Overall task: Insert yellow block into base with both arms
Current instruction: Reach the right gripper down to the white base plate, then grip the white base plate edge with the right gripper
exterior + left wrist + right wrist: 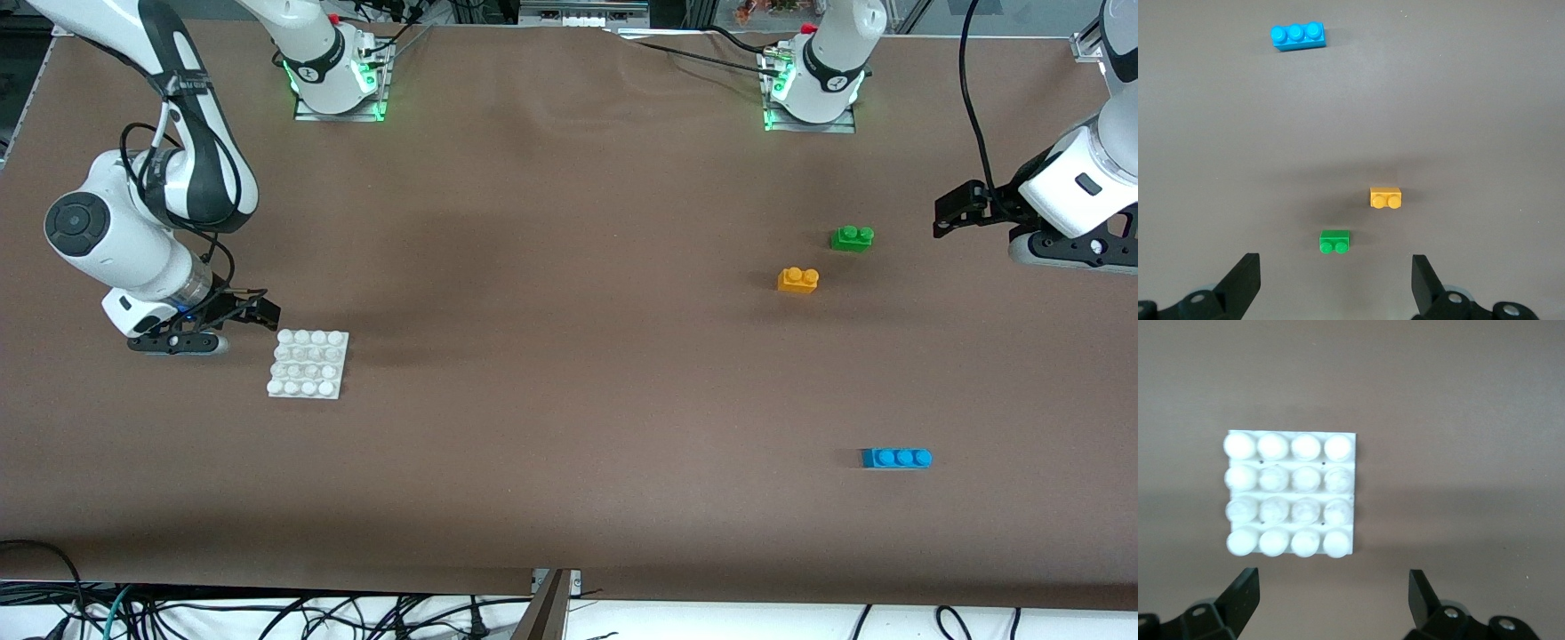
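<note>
Blue brick (896, 458) nearest; base (308, 363) studs bare.

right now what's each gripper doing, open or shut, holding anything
Left gripper: fingers open, holding nothing, near the green brick and yellow block.
Right gripper: fingers open, holding nothing, beside the base.

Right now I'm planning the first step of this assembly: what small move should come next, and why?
Probably bring the open left gripper past the green brick to over the yellow block, since the block lies untouched on the table and the green brick sits between them. The open right gripper is still moving toward the base.
</note>
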Robot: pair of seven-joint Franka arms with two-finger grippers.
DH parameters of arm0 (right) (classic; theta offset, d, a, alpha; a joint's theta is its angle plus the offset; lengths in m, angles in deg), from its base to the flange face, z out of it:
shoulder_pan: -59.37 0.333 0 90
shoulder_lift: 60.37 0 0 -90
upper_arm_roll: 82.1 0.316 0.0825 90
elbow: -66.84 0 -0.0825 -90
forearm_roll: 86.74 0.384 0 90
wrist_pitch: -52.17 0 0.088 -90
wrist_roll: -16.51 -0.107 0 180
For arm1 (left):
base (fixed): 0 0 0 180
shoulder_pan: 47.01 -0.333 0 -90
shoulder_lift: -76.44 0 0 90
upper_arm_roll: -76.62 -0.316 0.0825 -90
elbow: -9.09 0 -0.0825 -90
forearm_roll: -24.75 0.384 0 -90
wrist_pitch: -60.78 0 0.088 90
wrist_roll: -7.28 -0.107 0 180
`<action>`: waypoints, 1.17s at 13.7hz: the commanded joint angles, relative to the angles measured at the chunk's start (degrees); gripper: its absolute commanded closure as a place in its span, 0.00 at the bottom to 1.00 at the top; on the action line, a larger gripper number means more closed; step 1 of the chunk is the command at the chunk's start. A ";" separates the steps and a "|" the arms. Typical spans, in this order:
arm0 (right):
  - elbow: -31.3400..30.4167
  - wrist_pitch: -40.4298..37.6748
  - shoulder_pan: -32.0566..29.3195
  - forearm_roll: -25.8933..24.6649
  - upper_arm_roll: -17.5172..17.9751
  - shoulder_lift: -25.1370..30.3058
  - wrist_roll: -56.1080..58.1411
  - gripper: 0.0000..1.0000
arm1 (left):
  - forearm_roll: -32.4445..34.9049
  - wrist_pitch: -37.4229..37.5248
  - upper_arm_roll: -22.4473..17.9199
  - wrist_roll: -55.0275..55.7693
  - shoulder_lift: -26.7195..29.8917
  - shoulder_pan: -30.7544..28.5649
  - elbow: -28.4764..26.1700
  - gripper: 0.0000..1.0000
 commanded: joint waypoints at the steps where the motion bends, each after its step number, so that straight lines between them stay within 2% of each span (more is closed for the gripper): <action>1: -0.54 5.13 -1.35 0.36 0.87 -3.32 -0.09 0.01 | -0.02 0.92 0.06 -1.29 0.50 -0.23 0.40 0.00; 6: 2.10 8.31 -1.79 6.50 1.92 -9.84 -0.17 0.01 | -0.02 0.92 -0.03 -1.29 0.50 -0.23 0.40 0.00; 9: 4.38 10.77 -1.88 6.60 2.28 -12.83 -0.17 0.02 | -0.02 0.92 -0.03 -1.29 0.50 -0.23 0.40 0.00; 16: 6.67 11.47 -2.58 6.51 2.36 -15.91 1.41 0.02 | -0.02 0.92 -0.03 -1.29 0.50 -0.23 0.40 0.00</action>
